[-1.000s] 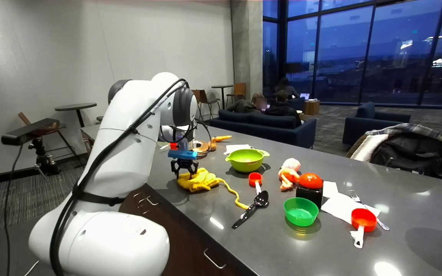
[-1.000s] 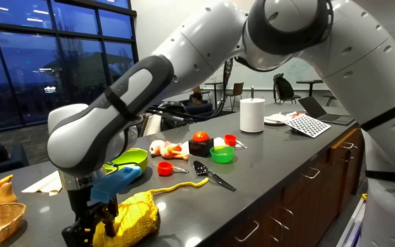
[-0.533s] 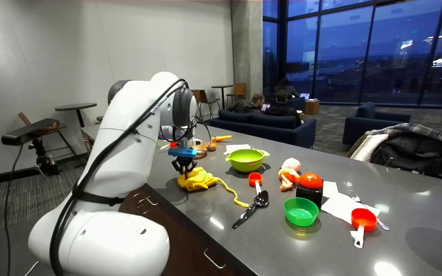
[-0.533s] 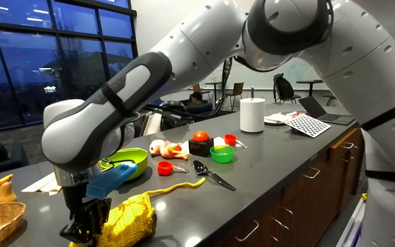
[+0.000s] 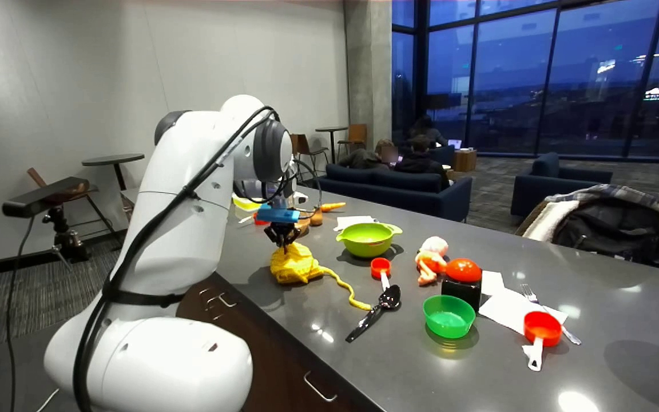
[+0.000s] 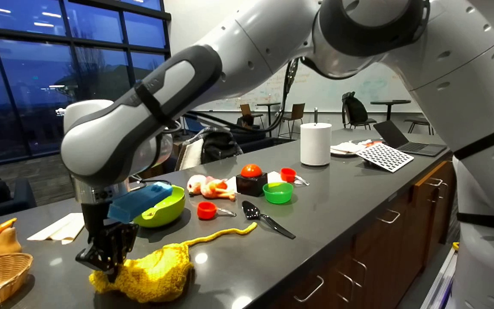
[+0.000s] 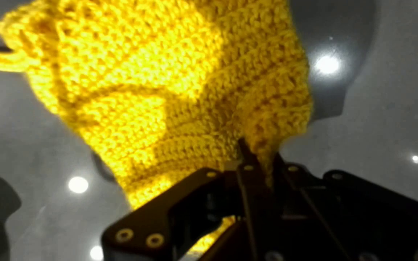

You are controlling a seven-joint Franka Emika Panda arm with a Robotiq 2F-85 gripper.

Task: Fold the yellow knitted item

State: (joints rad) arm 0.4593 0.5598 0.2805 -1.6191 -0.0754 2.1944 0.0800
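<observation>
The yellow knitted item (image 5: pixel 295 266) lies bunched on the dark counter in both exterior views, its thin yarn tail trailing off toward a black spoon. In the wrist view my gripper (image 7: pixel 261 154) is shut on a pinched fold of the yellow knitted item (image 7: pixel 151 72); the fold narrows between the fingers. The rest of the cloth spreads beyond and under the jaws, partly covered by the gripper's linkage. In an exterior view the gripper (image 6: pixel 113 274) points down at the far end of the cloth, with that end pulled up a little toward the fingers.
A lime-green bowl (image 6: pixel 163 210) and a red measuring cup (image 6: pixel 206 210) stand close by. The black spoon (image 5: pixel 381 309) lies near the yarn's end. A wicker basket (image 6: pixel 0 274) sits on the counter near the cloth. The counter's edge with drawers (image 5: pixel 306 343) runs near the arm.
The gripper's fingers, spread over the cloth a second ago, have come together on a fold. The arm has then risen slightly, and the cloth's gripped end has bunched and lifted.
</observation>
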